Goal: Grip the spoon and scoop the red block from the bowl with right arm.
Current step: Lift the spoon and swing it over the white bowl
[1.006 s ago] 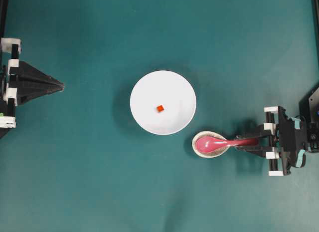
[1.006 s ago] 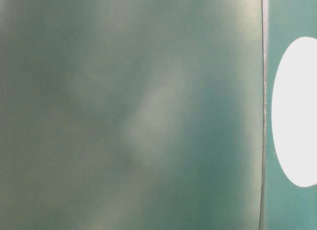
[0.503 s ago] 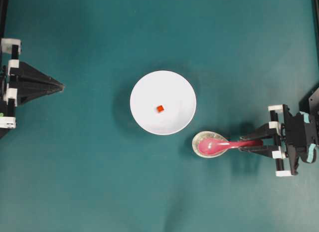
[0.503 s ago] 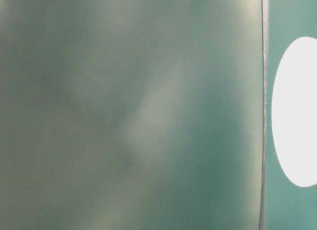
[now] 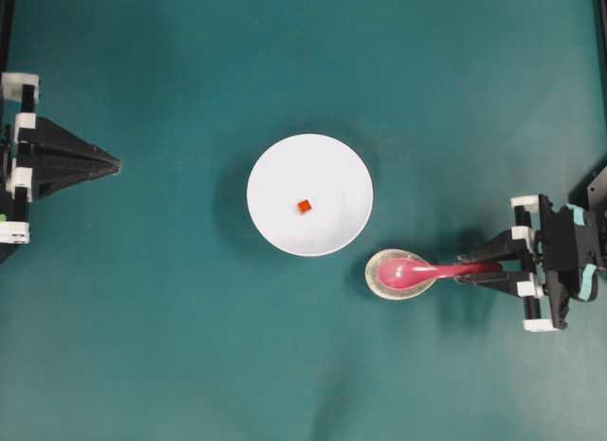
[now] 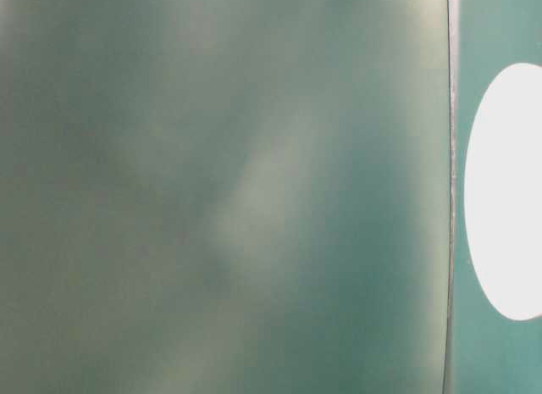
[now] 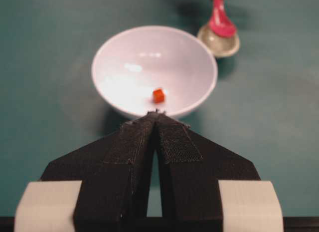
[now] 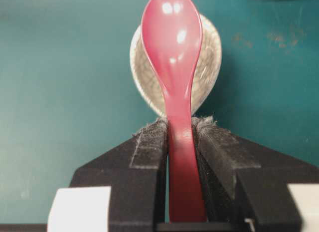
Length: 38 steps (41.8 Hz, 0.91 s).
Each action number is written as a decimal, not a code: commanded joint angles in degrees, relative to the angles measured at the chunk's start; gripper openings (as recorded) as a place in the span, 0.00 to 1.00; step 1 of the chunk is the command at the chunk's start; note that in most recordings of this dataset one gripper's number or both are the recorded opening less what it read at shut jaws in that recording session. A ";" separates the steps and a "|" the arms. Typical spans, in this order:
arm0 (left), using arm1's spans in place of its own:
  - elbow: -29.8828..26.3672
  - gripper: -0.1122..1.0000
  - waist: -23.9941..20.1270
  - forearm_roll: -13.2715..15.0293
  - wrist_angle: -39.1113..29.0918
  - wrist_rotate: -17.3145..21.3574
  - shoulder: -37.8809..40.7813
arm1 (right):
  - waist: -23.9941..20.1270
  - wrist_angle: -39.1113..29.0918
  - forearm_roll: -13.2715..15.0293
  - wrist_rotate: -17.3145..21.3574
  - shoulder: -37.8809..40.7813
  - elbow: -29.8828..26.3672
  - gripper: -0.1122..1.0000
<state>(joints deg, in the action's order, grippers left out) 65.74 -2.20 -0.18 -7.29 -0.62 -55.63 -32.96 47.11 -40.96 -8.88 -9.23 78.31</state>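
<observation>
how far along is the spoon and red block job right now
Done: the right gripper is shut on the spoon handle. In hand: the scoop is over the speckled spoon rest, beside the bowl; whether it touches the rest is unclear. Left: the red block lies unscooped in the bowl. The left gripper is shut, away from it.
</observation>
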 commanded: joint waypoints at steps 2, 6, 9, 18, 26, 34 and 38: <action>-1.58 0.10 -0.18 -0.09 0.26 -0.09 0.18 | 1.85 0.18 -0.09 -0.09 -2.29 -1.58 0.32; -1.58 0.10 -0.18 -0.09 0.26 -0.09 0.18 | 4.31 -1.14 0.00 -0.97 -4.75 -2.64 0.32; -1.58 0.10 -0.18 -0.09 0.35 -0.09 0.18 | 6.42 -3.34 0.18 -2.11 -6.86 -3.60 0.32; -1.58 0.10 -0.18 -0.09 0.18 -0.09 0.18 | 12.04 -16.61 0.18 -8.44 -14.06 -9.32 0.32; -1.67 0.10 -0.18 -0.09 0.09 -0.09 0.09 | 21.80 -36.21 0.18 -12.83 -18.63 -18.37 0.32; -1.67 0.10 -0.18 -0.09 0.09 0.00 -0.44 | 31.55 -52.91 0.18 -12.92 -18.28 -27.16 0.32; -1.76 0.10 -0.09 -0.09 0.09 0.00 -0.97 | 36.39 -60.12 0.35 -12.92 -16.96 -31.55 0.32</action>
<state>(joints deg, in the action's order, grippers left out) 65.74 -2.20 -0.26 -7.47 -0.62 -56.43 0.00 -7.82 -40.78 -21.71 -26.72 51.24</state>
